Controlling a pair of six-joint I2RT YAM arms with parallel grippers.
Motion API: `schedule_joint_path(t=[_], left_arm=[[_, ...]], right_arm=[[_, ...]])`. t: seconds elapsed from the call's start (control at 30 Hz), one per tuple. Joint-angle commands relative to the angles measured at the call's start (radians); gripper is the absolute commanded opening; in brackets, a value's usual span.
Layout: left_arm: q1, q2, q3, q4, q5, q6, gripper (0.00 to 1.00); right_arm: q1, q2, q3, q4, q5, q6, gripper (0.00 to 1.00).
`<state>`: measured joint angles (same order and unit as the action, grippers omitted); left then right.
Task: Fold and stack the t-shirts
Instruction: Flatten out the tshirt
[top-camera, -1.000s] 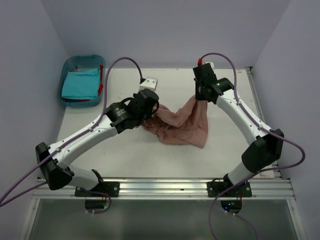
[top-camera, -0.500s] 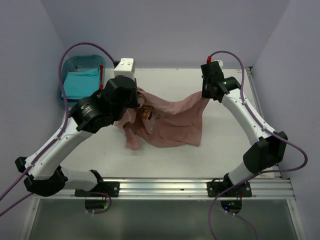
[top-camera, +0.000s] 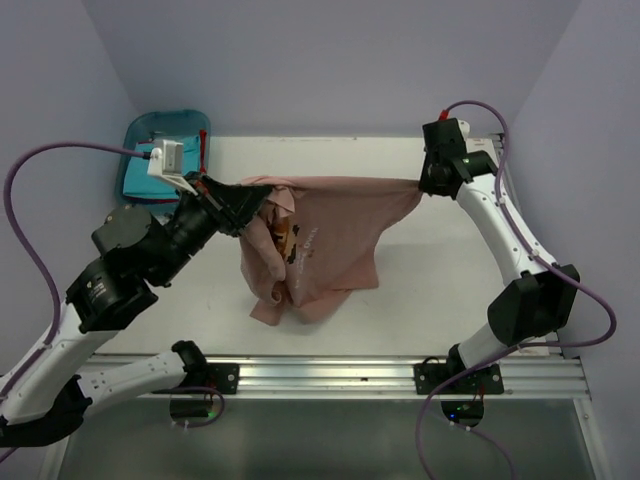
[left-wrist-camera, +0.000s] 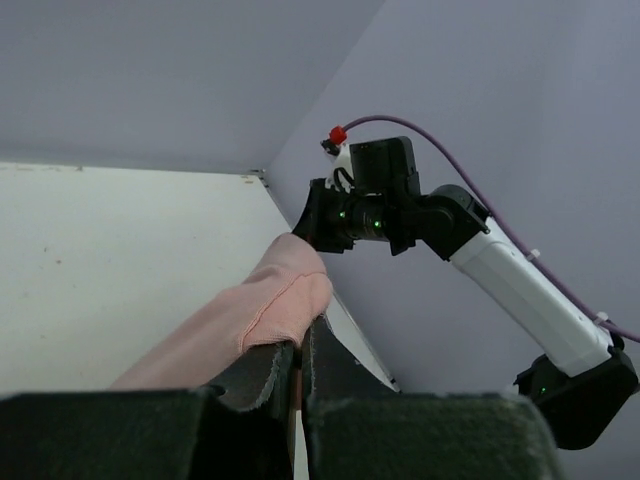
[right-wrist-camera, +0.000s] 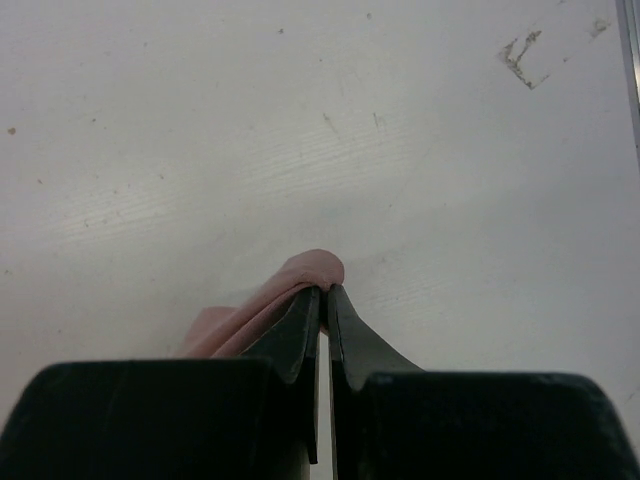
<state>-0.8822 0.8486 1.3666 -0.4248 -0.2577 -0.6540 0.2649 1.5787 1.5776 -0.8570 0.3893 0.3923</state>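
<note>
Matt pink cloth t-shirt, scuffed matt white table, glossy blue plastic bin.

Both arms raised and spread, each pinching an edge of the pink shirt.

The left arm rears high off its base, close under the top camera, its wrist aimed right. The left tool has its jaws pressed together on a bunched edge of cloth. The right arm stretches from its base to the far right, elbow out at the right side. The right tool points left, jaws clamped with a small fold between them. The two tools face each other, well apart.
</note>
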Motion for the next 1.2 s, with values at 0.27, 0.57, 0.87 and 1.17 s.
schedule_joint_path(t=[0.27, 0.57, 0.87, 1.17], left_arm=[[0.112, 0.309, -0.126, 0.035, 0.047, -0.090, 0.00], [0.342, 0.512, -0.394, 0.165, 0.201, -0.159, 0.00], [0.431, 0.684, -0.414, 0.262, 0.150, -0.090, 0.42], [0.431, 0.603, -0.385, 0.294, 0.055, 0.037, 0.89]], right_arm=[[-0.044, 0.010, 0.013, -0.019, 0.039, 0.022, 0.00], [-0.055, 0.046, 0.021, -0.028, 0.045, 0.016, 0.00], [-0.058, 0.069, 0.009, -0.011, 0.039, 0.014, 0.00], [-0.058, 0.083, -0.001, -0.001, 0.025, 0.011, 0.00]])
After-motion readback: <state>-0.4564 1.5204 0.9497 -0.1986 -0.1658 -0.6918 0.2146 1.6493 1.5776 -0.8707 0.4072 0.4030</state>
